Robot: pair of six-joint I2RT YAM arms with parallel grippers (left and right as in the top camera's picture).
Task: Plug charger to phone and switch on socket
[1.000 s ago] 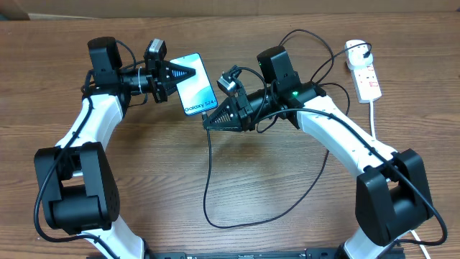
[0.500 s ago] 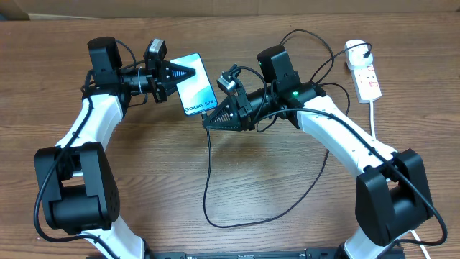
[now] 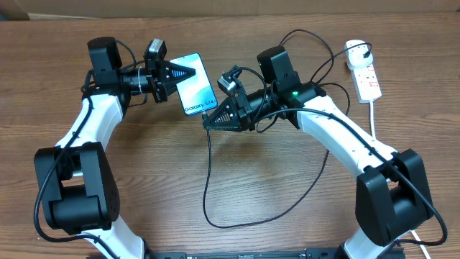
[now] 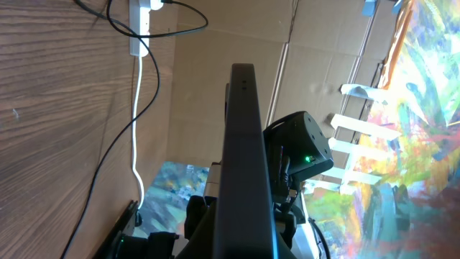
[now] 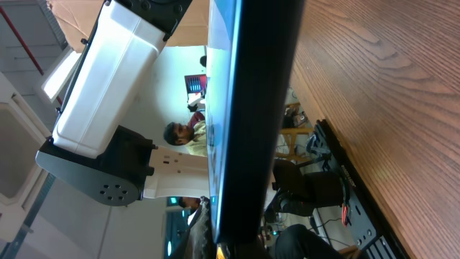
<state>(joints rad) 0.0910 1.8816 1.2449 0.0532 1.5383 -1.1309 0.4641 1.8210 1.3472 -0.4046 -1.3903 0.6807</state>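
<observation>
Blue-white phone [image 3: 199,88], black charger [image 3: 206,180], white socket [image 3: 365,75]

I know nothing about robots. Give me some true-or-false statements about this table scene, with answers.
1. The left gripper grips the phone. True.
2. The phone's screen is dark. False: it is lit, blue-white.
3. The power strip lies by the left arm. False: it lies at the far right, beside the right arm.
4. The black charger cable loops on the table between the arms. True.
5. The right gripper is wide open, far from the phone. False: its jaws are shut, at the phone's lower end.
</observation>
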